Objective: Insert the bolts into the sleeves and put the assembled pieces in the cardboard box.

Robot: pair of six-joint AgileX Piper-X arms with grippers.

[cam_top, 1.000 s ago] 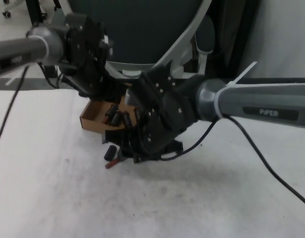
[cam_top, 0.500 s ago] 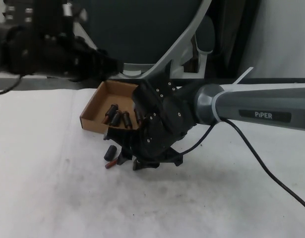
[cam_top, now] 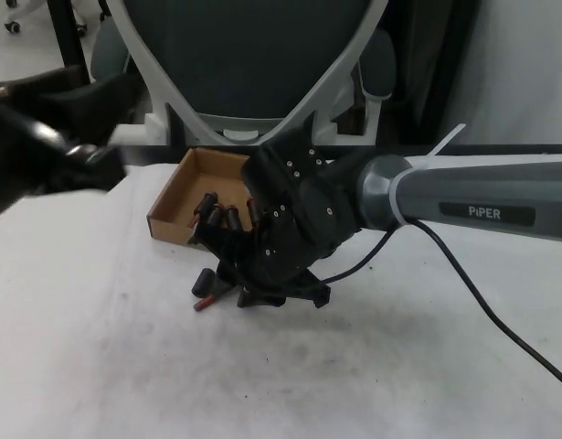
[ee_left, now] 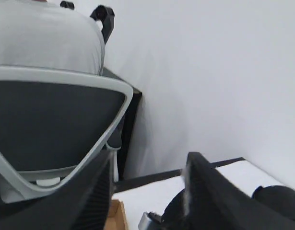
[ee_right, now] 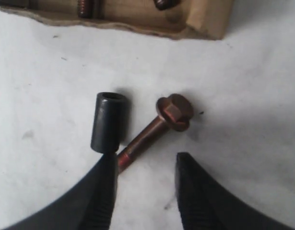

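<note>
As left arm (cam_top: 38,155) retreats from cardboard box (cam_top: 200,166), right gripper (ee_right: 146,165) nears bolt (ee_right: 154,129).

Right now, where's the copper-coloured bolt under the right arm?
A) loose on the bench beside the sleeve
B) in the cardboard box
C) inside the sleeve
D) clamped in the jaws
A: the bolt lies bare on the bench beside the black sleeve, outside the cardboard box.
</note>
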